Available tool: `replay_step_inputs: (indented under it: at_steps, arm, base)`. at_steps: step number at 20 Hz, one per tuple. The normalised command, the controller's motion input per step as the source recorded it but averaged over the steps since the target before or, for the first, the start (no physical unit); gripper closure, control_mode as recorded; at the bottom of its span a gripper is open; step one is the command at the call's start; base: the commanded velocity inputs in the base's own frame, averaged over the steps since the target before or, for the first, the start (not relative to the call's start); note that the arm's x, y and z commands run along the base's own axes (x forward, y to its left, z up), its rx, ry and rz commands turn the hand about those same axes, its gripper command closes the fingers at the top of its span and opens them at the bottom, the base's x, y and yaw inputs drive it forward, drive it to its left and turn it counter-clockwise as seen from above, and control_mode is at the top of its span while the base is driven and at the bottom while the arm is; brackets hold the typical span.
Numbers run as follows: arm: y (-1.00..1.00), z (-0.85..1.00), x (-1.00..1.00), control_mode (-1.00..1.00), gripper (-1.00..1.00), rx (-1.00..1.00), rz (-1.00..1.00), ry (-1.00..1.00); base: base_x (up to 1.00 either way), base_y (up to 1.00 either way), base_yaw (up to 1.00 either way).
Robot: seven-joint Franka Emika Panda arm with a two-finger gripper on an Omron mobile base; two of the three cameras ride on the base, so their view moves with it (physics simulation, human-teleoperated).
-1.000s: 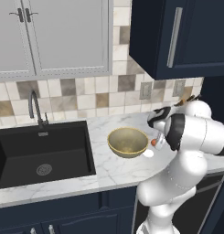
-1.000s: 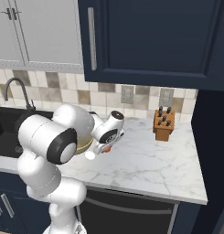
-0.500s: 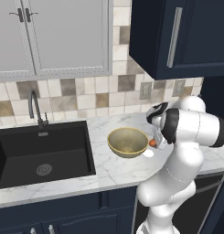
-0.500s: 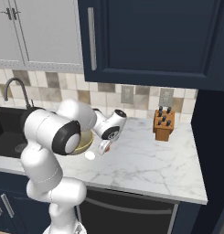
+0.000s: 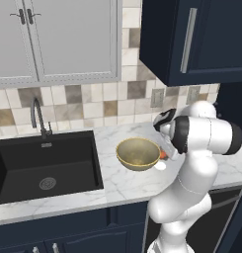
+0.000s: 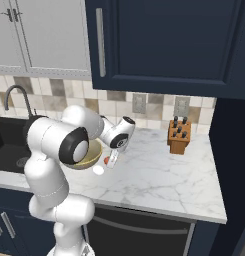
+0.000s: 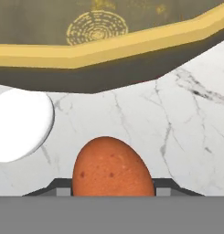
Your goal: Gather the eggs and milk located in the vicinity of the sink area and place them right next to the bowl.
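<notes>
A: Where are the fingers now, and what do they hold?

B: They are clamped on a brown speckled egg; in the hand view it sits between the two dark tips at the bottom. The egg hangs low over the white marble desk, just beside the round yellowish-tan bowl; I cannot tell if it touches the marble.

A: And the small smooth white egg?

B: It lies on the desk, close to the rim of the bowl on the robot's side; in the left base view it shows as a white spot just under the brown one; the two eggs are near each other but apart.

A: What has changed against the earlier pictures?

B: The arm has swung a little towards the bowl; a second ago the hand stood more to the side of it, now the wrist is nearer to the rim. The brown egg went with it and is closer to the white egg. The bowl and the white egg have not moved; the grip is the same as before.

A: And the large black sunken sink?

B: It is well apart, on the far side of the bowl, with the dark gooseneck tap behind it; a wooden knife block stands by the wall on the other side.
</notes>
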Motion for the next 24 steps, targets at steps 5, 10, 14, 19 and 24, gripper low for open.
replay_step_inputs:
  at_steps: [5, 10, 14, 19, 24]
  arm:
    - [0.04, 0.00, 0.03, -1.00, 1.00, 0.00, 0.13, 0.00]
    - [0.04, -0.02, 0.01, -1.00, 1.00, 0.00, 0.06, 0.00]
    - [0.17, -0.13, 0.00, -1.00, -1.00, 0.03, 0.06, 0.00]
    - [0.09, -0.06, 0.00, -1.00, -1.00, 0.02, 0.03, 0.00]
    - [0.00, 0.00, 0.00, -1.00, -1.00, 0.00, 0.00, -0.01]
  base:
    - [0.00, 0.00, 0.00]
    - [0.00, 0.00, 0.00]
    - [0.00, 0.00, 0.00]
    - [0.00, 0.00, 0.00]
    - [0.00, 0.00, 0.00]
